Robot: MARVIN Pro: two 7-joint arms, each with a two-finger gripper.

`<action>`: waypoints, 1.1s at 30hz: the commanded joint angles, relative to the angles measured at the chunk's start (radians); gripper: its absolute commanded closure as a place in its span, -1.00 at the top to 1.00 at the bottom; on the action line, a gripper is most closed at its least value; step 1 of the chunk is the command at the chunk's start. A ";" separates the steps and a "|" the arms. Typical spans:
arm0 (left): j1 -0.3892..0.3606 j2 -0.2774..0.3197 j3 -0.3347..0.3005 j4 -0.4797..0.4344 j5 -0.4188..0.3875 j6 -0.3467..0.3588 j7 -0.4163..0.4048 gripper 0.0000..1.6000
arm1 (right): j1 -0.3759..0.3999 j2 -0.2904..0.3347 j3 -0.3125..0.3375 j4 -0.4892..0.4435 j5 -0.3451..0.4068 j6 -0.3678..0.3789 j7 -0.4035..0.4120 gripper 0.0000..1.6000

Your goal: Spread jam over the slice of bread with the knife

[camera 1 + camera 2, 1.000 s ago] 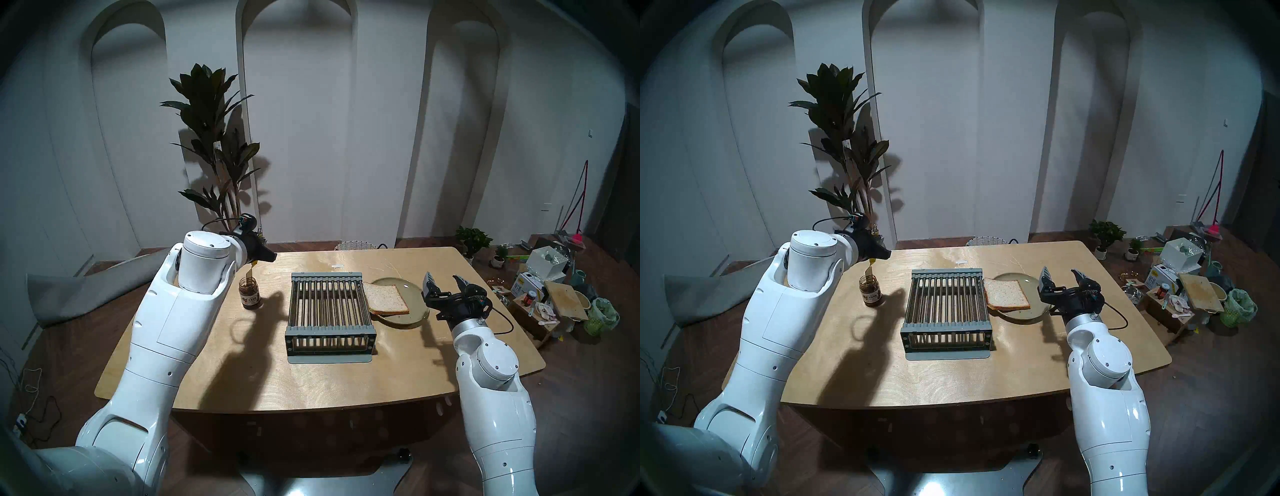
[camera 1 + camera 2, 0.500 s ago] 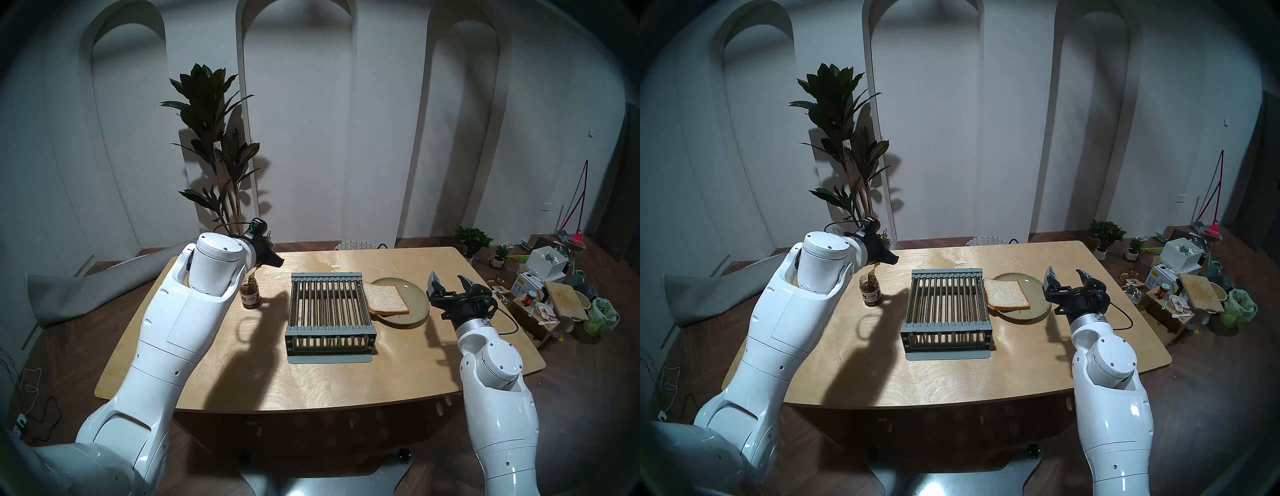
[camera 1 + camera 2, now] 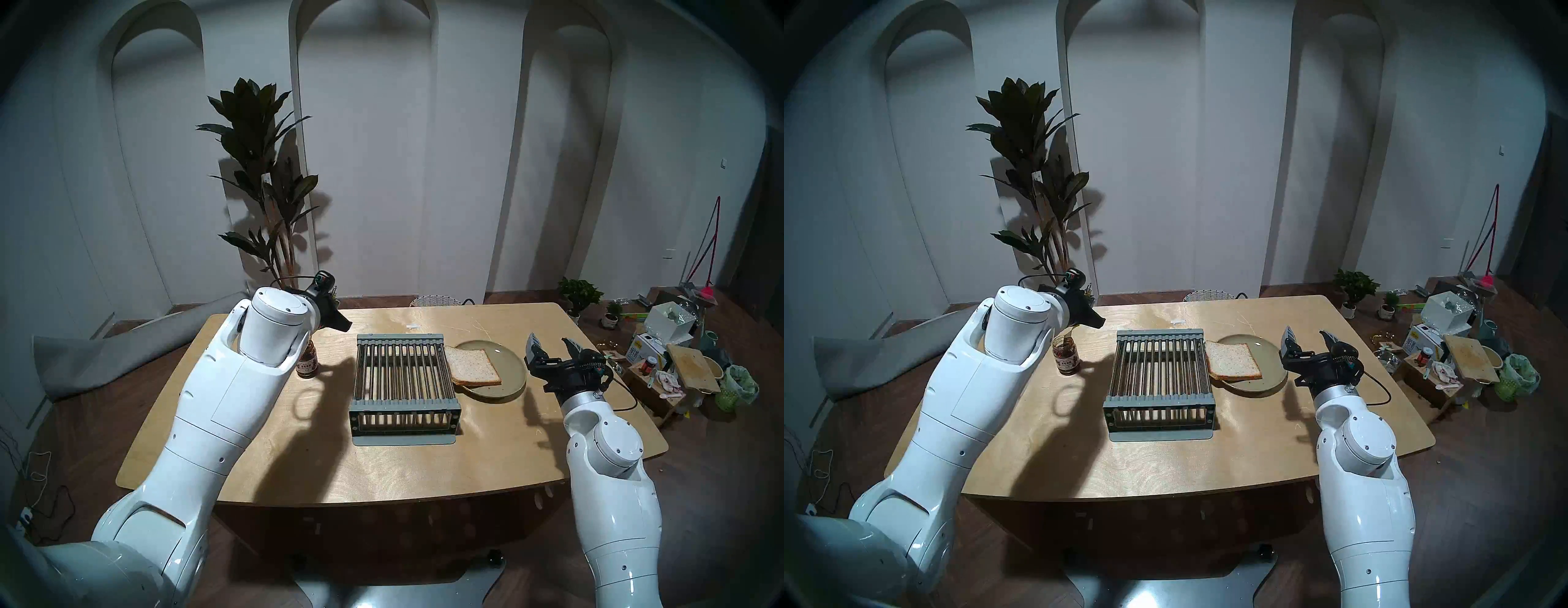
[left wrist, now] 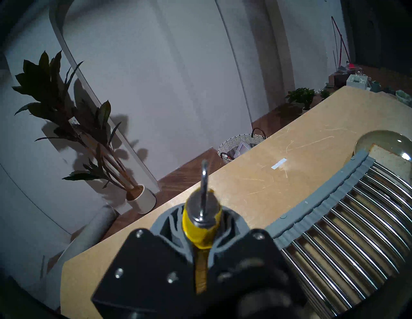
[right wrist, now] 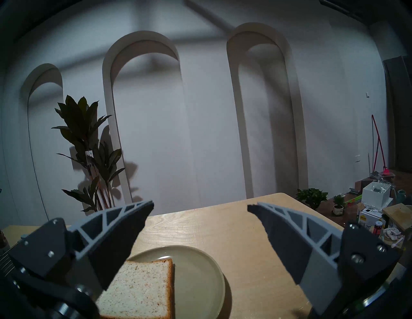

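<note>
My left gripper [image 3: 1096,321] is shut on the knife's yellow handle [image 4: 200,229], with the metal ring sticking up toward the wrist camera. The knife blade [image 3: 1070,332] slants down into the open jam jar [image 3: 1067,356] at the table's left. In the left head view my forearm hides part of the jar [image 3: 309,364]. The slice of bread [image 3: 473,366] [image 5: 142,289] lies on the left half of the olive-green plate [image 3: 511,365] [image 5: 200,271]. My right gripper [image 3: 548,342] [image 5: 200,206] hovers open and empty just right of the plate.
A grey barred rack [image 3: 403,382] [image 4: 356,234] stands mid-table between jar and plate. A woven basket [image 4: 240,144] sits behind the table's far edge and a tall plant [image 3: 263,178] at the back left. Boxes and clutter [image 3: 679,361] fill the floor to the right.
My left arm has shifted slightly right, carrying the gripper and knife handle a little rightward over the jar, with the blade still in it. The right gripper drifted slightly right, still open.
</note>
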 commanded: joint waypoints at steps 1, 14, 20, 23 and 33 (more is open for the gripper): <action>-0.025 0.004 0.009 -0.007 0.024 0.005 0.018 -1.00 | 0.003 0.001 0.000 -0.020 0.007 -0.001 0.008 1.00; -0.030 0.020 0.054 -0.029 0.075 0.011 0.059 -1.00 | 0.001 -0.002 0.007 -0.012 0.025 -0.002 0.020 1.00; -0.032 0.031 0.087 -0.036 0.108 0.020 0.080 -1.00 | 0.000 -0.004 0.011 -0.008 0.033 -0.002 0.026 1.00; -0.033 0.032 0.092 -0.038 0.110 0.024 0.082 -1.00 | -0.001 -0.005 0.012 -0.007 0.038 -0.002 0.029 1.00; -0.037 0.032 0.116 -0.056 0.124 0.038 0.097 -1.00 | -0.002 -0.006 0.019 -0.001 0.052 -0.004 0.040 1.00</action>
